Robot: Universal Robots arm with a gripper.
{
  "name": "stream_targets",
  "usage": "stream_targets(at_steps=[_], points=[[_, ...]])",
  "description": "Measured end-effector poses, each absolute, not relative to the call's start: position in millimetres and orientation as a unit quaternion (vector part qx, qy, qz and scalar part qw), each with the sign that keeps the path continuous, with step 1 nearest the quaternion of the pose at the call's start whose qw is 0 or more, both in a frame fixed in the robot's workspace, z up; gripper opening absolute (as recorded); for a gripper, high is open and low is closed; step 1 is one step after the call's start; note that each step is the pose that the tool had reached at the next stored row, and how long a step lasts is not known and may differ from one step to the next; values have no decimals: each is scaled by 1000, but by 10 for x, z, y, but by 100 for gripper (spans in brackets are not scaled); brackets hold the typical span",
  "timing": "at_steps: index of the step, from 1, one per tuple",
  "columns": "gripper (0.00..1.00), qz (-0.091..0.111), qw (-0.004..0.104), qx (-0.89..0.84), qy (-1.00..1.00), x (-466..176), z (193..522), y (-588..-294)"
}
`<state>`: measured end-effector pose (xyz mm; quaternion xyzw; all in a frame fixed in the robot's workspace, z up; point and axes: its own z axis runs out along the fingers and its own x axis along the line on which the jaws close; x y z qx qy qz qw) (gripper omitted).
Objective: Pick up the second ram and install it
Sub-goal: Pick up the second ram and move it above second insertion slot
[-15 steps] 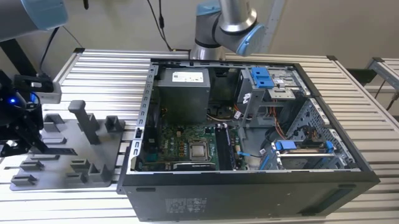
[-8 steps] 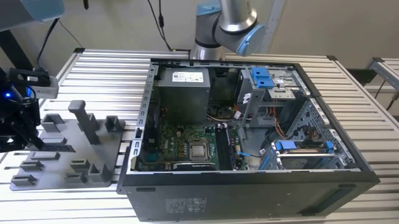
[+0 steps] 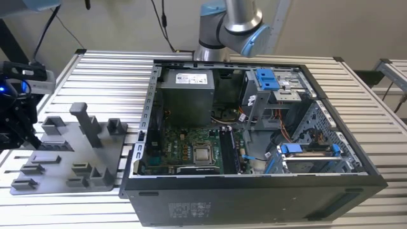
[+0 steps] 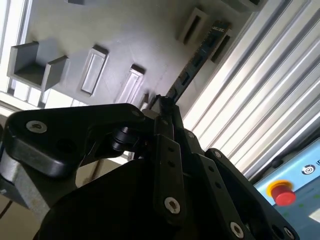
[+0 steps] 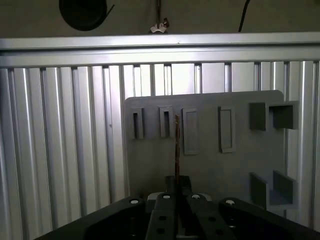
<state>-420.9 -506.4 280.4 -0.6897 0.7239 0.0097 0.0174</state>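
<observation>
Reading both wrist views, I log the jaws clenched on one end of the second ram [image 4: 196, 59], dark fingers [image 4: 166, 150] pressed to either flat side of it. The stick juts straight out from the fingertips over the grey tray [image 4: 125, 40]. In the first wrist view I see it edge-on as a thin line, its free end lying between two of the narrow slots in the row at the tray's far edge. In the second wrist view that end sits close to a small raised slot block. Whether the stick is clear of the tray or touching it, I cannot tell. In the exterior view the arm's dark wrist head [image 3: 14, 114] hangs at the exterior view's left edge, over the tray's outer side. The tray lies flat on the ribbed aluminium bench [image 3: 108, 71], just beside the open computer case [image 3: 254, 195], which stands toward the exterior view's right. Inside the case the green motherboard [image 3: 181, 143] faces up, with the square silver processor chip [image 3: 203, 153] near its middle and a grey power supply box [image 3: 186, 93] behind it. A red button [image 4: 283, 193] shows beyond the bench edge in the second wrist view.
</observation>
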Motion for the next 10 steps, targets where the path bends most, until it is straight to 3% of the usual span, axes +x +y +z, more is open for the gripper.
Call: stream_targets(at_steps=[10], points=[[14,10,17,-690,724,-4209,3019,-5064]])
